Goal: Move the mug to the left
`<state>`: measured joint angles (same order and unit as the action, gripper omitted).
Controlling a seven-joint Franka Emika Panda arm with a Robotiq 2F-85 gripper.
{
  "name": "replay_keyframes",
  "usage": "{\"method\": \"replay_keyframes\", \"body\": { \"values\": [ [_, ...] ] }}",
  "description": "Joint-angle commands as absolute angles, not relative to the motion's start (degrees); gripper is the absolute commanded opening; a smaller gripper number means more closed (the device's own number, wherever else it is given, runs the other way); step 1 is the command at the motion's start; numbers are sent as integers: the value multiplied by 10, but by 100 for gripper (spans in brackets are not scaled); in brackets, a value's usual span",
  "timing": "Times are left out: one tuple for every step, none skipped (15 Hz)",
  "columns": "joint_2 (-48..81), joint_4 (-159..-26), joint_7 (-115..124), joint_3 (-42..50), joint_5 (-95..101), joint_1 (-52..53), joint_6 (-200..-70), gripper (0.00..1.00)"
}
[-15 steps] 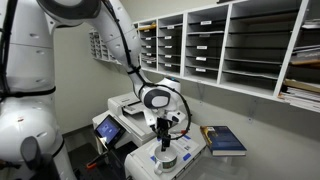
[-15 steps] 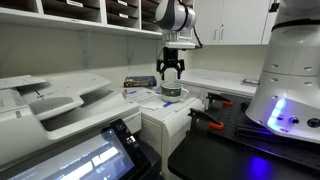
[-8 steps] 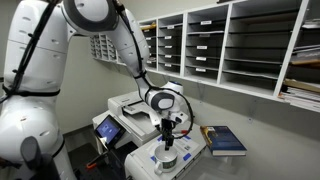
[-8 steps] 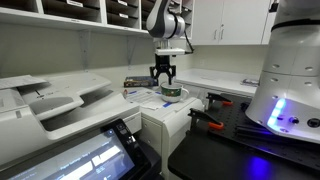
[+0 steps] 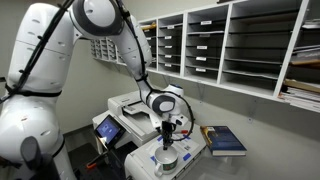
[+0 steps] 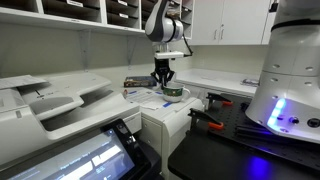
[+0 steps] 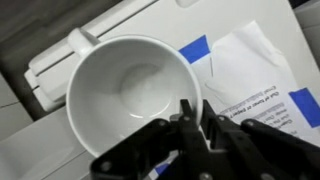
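The mug [image 7: 130, 90] is white and round with a pale inside, and fills the upper left of the wrist view. My gripper [image 7: 195, 108] is shut on its rim, one finger inside the wall and one outside. In both exterior views the mug [image 5: 167, 158] [image 6: 172, 92] stands on papers on a low white cabinet. The gripper [image 5: 166, 143] [image 6: 163, 82] reaches straight down onto it from above.
A blue book [image 5: 224, 140] lies to one side of the mug. White papers with blue tape [image 7: 250, 70] lie under it. A large printer [image 6: 50, 95] stands beside the cabinet. Wall shelves of paper trays [image 5: 230, 45] hang above, and the robot base [image 6: 290, 80] is close by.
The gripper has come down over the mug and its jaws have gone from wide open to shut on the rim. The mug has not moved.
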<state>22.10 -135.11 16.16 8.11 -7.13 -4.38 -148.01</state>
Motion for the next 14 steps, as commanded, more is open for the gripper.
{"method": "replay_keyframes", "body": {
  "values": [
    [213,-1356,177,88,-68,-37,-1473,0],
    [209,-1359,177,87,-69,-36,-1472,2],
    [207,-1359,172,81,-76,-38,-1468,2],
    [204,-1358,172,77,-81,-38,-1466,2],
    [202,-1357,169,71,-88,-39,-1458,2],
    [200,-1358,168,65,-93,-36,-1459,2],
    [197,-1358,167,57,-98,-33,-1459,2],
    [195,-1358,168,50,-101,-29,-1460,2],
    [195,-1355,168,42,-106,-25,-1461,2],
    [195,-1353,172,37,-107,-18,-1460,2],
    [195,-1350,174,32,-109,-13,-1458,2],
    [197,-1346,177,28,-110,-7,-1453,2],
    [200,-1341,181,25,-109,0,-1445,2],
    [200,-1341,184,24,-107,5,-1439,2]
  ]
}}
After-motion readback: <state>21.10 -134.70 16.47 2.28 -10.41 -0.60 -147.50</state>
